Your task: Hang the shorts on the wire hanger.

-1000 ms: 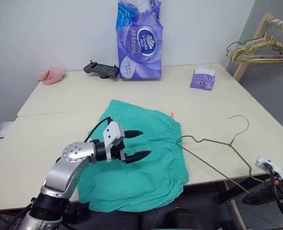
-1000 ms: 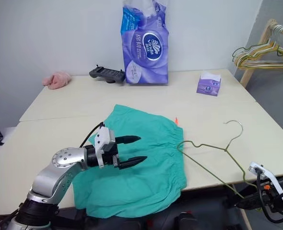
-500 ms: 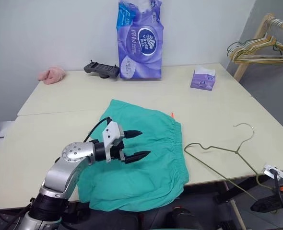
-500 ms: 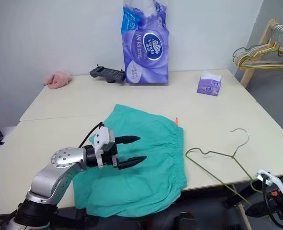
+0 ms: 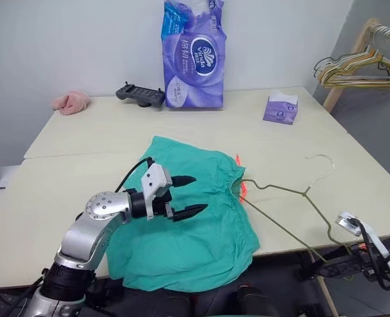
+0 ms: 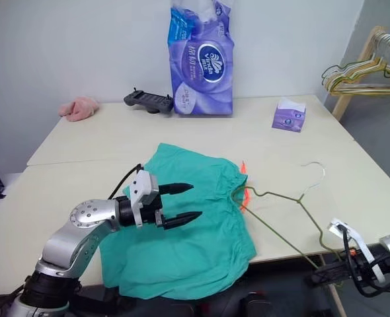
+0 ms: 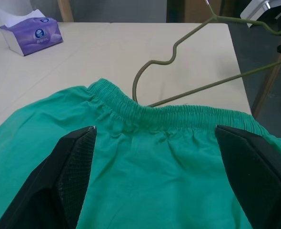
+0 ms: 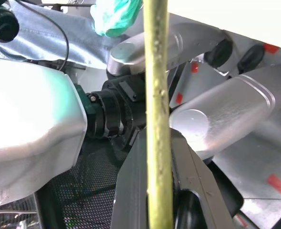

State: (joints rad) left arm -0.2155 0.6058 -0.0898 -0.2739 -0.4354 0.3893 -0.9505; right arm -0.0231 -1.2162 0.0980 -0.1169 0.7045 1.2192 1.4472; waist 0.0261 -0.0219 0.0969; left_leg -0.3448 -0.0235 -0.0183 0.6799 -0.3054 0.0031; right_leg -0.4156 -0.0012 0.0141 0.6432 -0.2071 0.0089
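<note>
The teal shorts [image 5: 201, 244] lie flat on the table's near half, waistband to the right with a small orange tag. My left gripper [image 5: 199, 193] hovers just above them, open and holding nothing; its fingers [image 7: 78, 157] frame the gathered waistband [image 7: 169, 114]. The wire hanger [image 5: 305, 193] lies tilted across the table's front right corner, hook pointing away from me. Its left shoulder meets the waistband by the tag. My right gripper [image 5: 327, 264] is past the table's front edge, shut on the hanger's lower wire [image 8: 157, 119].
A tall purple tissue pack [image 5: 194, 56], a black controller [image 5: 140, 95] and a pink cloth [image 5: 71, 102] stand at the back. A small purple tissue box [image 5: 279, 109] sits back right. A wooden rack with pale hangers [image 5: 360, 63] stands beyond the table's right side.
The hanger drifted right, away from the shorts, then swung back left with my right gripper; its shoulder now presses against the waistband. My left gripper has stayed still.
</note>
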